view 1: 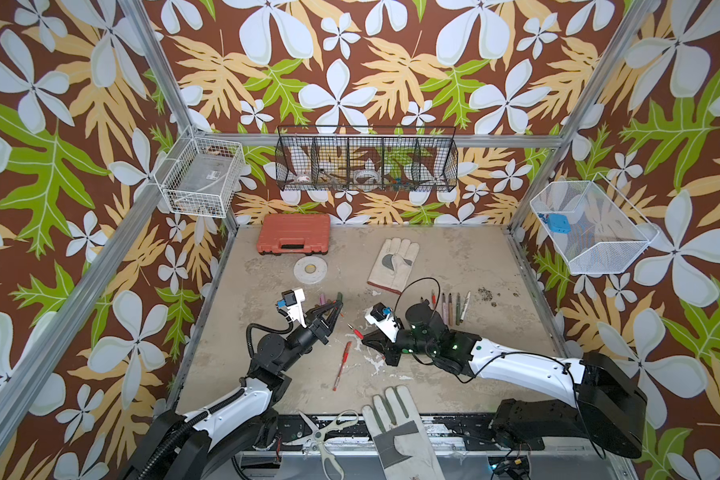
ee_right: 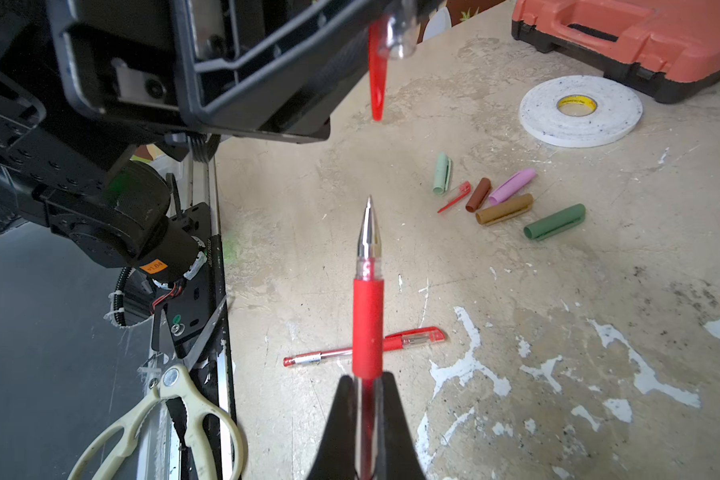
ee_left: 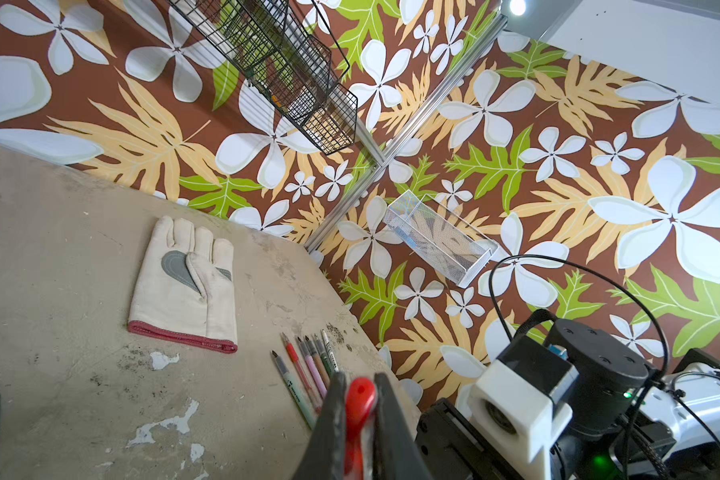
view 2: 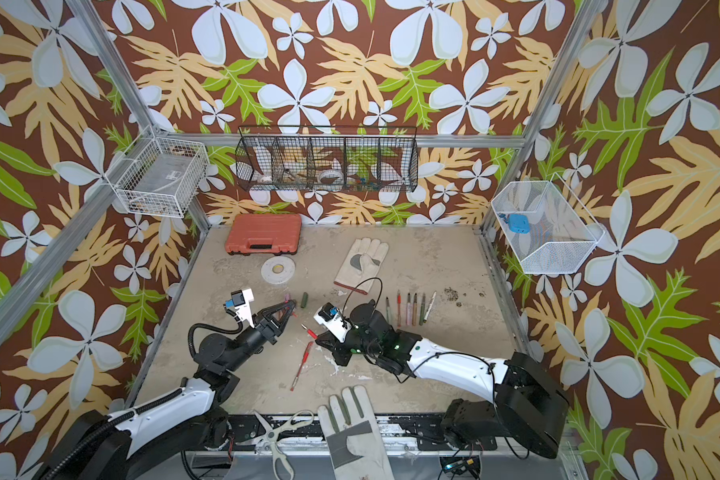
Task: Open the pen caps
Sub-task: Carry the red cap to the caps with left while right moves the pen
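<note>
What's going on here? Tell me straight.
The robot is uncapping pens. The right gripper grips a red pen with its tip bare; the left gripper pinches a red cap, held apart from that pen. On the table, six uncapped pens lie in a row, six loose caps sit in a cluster, and one capped red pen lies between the arms.

Open lane mid-table between tape roll [view 1: 298, 270] and glove [view 1: 393, 262]; loose caps [ee_right: 504, 208], capped red pen [view 1: 341, 365], pen row [view 1: 450, 311] clutter nearer ground
</note>
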### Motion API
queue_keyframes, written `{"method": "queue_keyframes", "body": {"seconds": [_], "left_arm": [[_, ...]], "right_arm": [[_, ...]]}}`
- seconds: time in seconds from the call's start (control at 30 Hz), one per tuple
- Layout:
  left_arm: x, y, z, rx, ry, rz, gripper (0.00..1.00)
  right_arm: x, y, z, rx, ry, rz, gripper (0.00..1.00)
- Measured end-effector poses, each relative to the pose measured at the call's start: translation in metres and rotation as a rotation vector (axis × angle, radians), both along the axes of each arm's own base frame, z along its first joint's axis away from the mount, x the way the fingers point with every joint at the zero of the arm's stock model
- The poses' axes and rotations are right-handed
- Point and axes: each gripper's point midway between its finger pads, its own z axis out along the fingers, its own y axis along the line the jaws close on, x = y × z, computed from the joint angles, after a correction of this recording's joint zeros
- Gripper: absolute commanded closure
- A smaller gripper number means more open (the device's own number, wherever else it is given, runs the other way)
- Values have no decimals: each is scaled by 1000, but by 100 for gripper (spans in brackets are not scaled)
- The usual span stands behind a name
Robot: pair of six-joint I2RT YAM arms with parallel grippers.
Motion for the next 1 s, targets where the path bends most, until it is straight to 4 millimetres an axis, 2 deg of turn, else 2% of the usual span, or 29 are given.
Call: {"method": "queue_keyframes", "body": {"seconds": [0.27, 0.33, 0.43, 0.67, 0.83, 1.0], "left_arm": [[8, 3, -2, 11, 35, 37, 100], [18, 5, -4, 32, 68, 76, 100], [37, 10, -12, 84, 145, 150, 100], [71, 23, -73, 264, 411, 308, 100], [81, 35, -110, 371, 546, 391, 100], [84, 42, -135, 445, 627, 438, 100]], "right_arm": [[1, -3, 6, 7, -19, -15, 100], [8, -8, 7, 0, -29, -49, 100], [28, -22, 6, -14, -33, -148, 100], [80, -83, -3, -27, -1, -469, 100], [99, -120, -9, -43, 24, -642, 100], [112, -147, -18, -61, 56, -770, 100]]}}
